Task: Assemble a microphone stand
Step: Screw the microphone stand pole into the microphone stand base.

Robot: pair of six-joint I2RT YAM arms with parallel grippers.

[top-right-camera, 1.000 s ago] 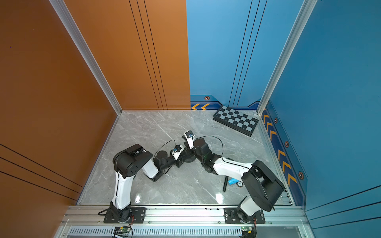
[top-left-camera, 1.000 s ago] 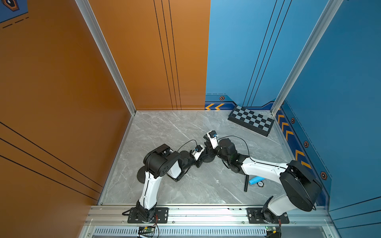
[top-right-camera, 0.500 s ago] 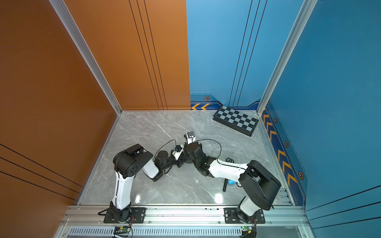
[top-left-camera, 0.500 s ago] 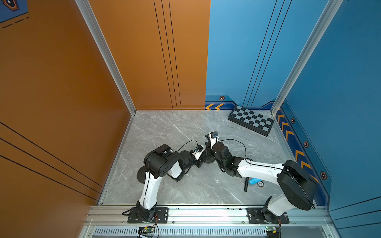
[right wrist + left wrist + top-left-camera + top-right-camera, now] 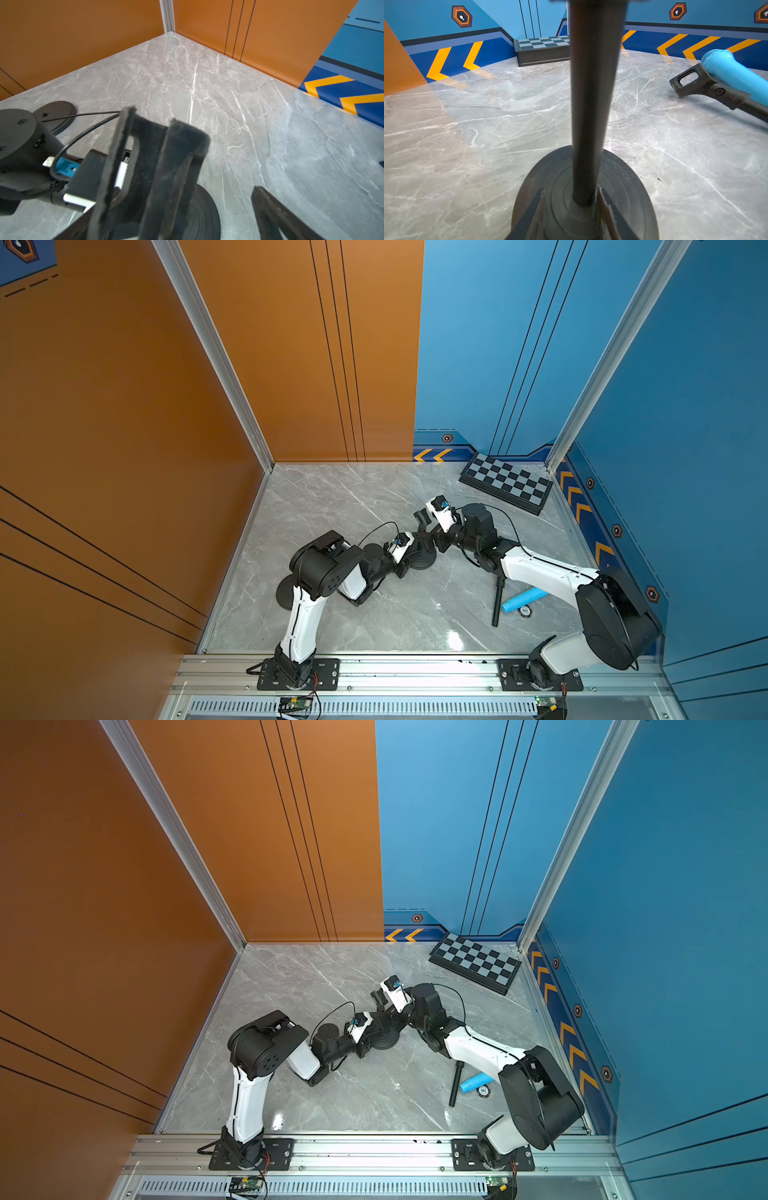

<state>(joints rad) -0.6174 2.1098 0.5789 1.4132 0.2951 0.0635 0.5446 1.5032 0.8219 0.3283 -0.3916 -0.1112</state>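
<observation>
Blurred pole (image 5: pixel 589 104) top cut off; blue microphone (image 5: pixel 737 70) cropped; spare disc (image 5: pixel 283 593) half hidden behind left arm (image 5: pixel 305 614).

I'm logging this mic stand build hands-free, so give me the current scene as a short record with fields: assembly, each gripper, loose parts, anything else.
assembly: pole upright in round base, clip at its top
left gripper: shut on pole near its foot
right gripper: open, jaws either side of clip
loose parts: blue microphone and spare pole lying side by side on floor
spare base: flat on floor by left arm
far corner: chessboard
</observation>
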